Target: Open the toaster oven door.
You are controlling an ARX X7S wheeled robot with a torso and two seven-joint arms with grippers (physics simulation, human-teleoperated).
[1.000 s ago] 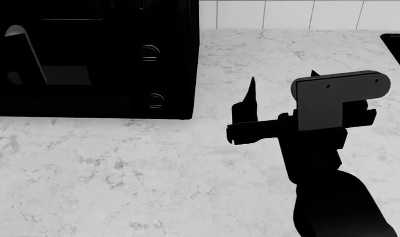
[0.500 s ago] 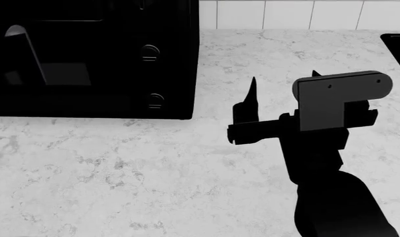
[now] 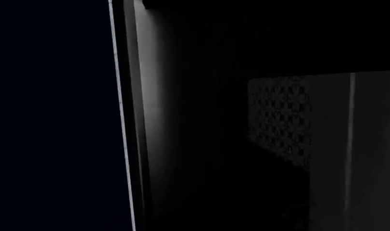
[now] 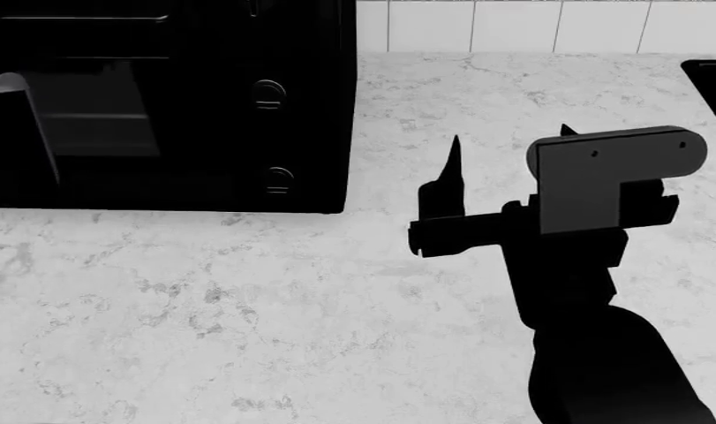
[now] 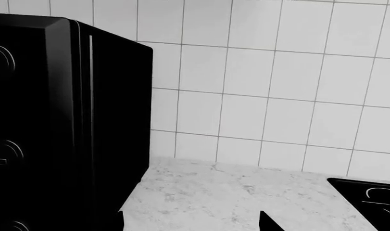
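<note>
The black toaster oven (image 4: 169, 106) stands at the back left of the counter, with round knobs (image 4: 267, 93) in a column on its front right. It also shows in the right wrist view (image 5: 60, 125). Its door (image 4: 93, 115) has a dark glass window with a grey sheen; the pale curved strip (image 4: 11, 88) at its left is the edge of my left gripper. The left wrist view is almost black: a thin bright edge (image 3: 121, 120) and a faint mesh patch (image 3: 278, 115). My left gripper can barely be made out. My right gripper (image 4: 505, 146) is open and empty above the counter, right of the oven; it also shows in the right wrist view (image 5: 193, 221).
A marble counter (image 4: 216, 300) spreads in front of the oven. A white tiled wall (image 4: 511, 25) runs behind it. A flat black cooktop (image 4: 713, 88) sits at the far right edge, also in the right wrist view (image 5: 368, 192).
The grey sheen on the door window has shifted and grown, as if the door has tilted, and my left gripper has moved left and down. The right arm has barely moved.
</note>
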